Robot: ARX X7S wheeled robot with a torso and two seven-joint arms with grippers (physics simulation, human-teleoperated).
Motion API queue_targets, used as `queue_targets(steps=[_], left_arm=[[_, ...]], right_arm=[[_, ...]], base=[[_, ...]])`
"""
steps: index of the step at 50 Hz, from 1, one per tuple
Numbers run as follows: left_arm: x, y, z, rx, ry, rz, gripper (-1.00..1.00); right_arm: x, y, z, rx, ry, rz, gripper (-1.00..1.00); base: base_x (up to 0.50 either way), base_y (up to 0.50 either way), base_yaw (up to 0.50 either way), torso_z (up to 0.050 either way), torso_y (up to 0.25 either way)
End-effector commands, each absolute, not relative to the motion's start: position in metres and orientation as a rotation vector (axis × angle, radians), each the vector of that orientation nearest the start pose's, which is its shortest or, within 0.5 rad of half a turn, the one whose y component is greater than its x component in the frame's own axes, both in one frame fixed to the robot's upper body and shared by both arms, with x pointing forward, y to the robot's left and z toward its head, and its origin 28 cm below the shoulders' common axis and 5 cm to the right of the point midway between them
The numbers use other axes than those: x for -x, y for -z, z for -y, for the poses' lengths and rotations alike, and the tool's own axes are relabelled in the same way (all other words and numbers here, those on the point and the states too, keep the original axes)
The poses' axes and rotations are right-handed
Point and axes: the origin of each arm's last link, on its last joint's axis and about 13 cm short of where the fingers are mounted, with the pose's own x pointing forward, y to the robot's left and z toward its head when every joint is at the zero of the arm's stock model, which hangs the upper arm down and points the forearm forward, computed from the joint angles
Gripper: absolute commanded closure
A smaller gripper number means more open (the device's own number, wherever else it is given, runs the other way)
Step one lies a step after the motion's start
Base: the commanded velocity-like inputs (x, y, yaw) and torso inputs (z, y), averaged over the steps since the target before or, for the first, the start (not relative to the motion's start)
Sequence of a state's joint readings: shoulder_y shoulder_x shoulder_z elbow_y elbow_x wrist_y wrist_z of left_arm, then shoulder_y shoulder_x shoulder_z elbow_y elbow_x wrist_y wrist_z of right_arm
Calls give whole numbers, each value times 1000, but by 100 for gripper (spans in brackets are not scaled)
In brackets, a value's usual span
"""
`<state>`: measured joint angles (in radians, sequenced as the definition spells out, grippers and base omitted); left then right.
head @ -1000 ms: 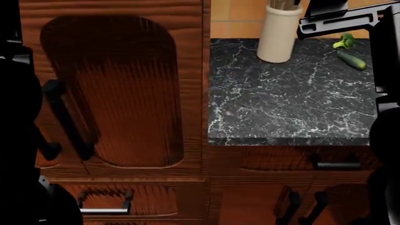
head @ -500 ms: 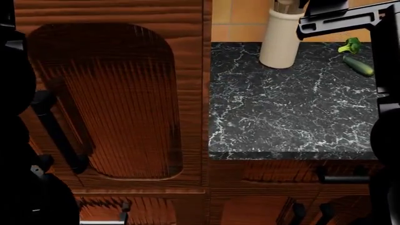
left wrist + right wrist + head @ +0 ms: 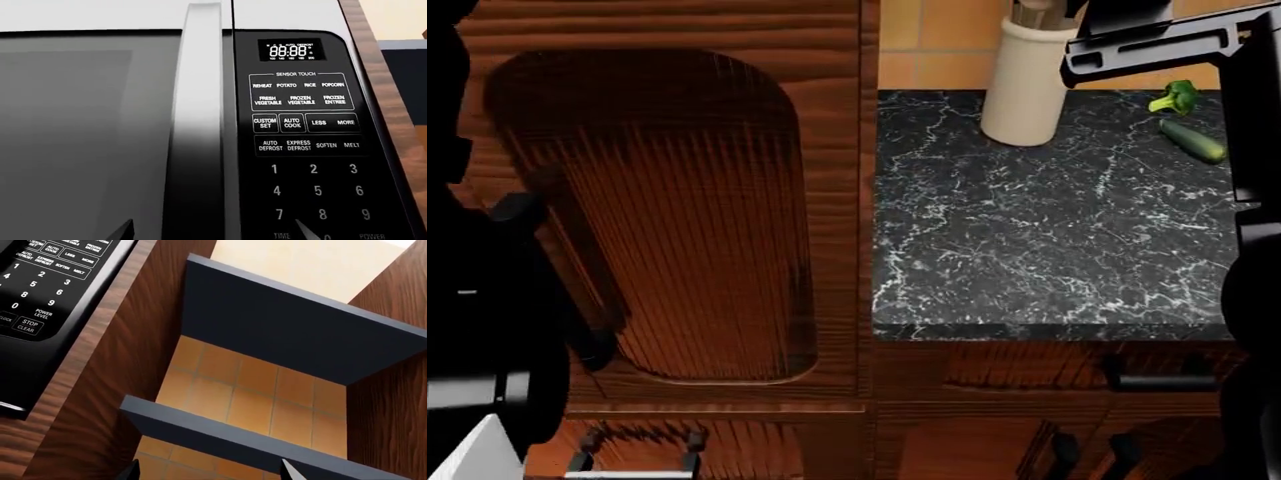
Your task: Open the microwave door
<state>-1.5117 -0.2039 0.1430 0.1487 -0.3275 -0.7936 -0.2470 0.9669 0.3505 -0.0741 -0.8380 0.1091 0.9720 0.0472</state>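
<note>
The microwave door handle point(image 3: 203, 120) is being faced by the left gripper point(image 3: 213, 232), its tips spread apart at six o'clock. The handle should be straddled squarely, then pulled outward. The right gripper point(image 3: 210, 471), also apart, is being pointed at shelves point(image 3: 293, 335).

Head view dim overall; deep shadow pooled in arched recess of dark red-brown wooden cabinet door point(image 3: 654, 210). Black white-veined marble counter point(image 3: 1041, 220) evenly lit, no glare. Soft grey sheen across glossy grey microwave door point(image 3: 93, 135). Renders sharp, no blur or edge distortion.
</note>
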Motion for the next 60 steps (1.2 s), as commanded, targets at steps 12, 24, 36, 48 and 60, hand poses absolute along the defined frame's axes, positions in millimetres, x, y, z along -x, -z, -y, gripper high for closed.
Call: queue_targets(steps=[12, 24, 36, 48, 60], left_arm=[[-307, -486, -227, -95, -101, 826, -100], [-327, -486, -225, -111, -117, 794, -100], [-340, -484, -225, -127, -135, 773, -100], [-344, -479, -225, -136, -143, 755, -100], [-344, -479, -228, -124, -155, 755, 100]], right_arm=[[-226, -330, 133, 313, 56, 803, -100], [-226, -331, 133, 316, 57, 804, -100], [-226, -331, 134, 319, 60, 804, -100], [-224, -332, 134, 319, 63, 804, -100], [-222, -332, 135, 319, 65, 803, -100]], base=[[0, 0, 0, 0, 0], [0, 0, 0, 0, 0], [0, 0, 0, 0, 0], [0, 0, 0, 0, 0], [0, 0, 0, 0, 0]])
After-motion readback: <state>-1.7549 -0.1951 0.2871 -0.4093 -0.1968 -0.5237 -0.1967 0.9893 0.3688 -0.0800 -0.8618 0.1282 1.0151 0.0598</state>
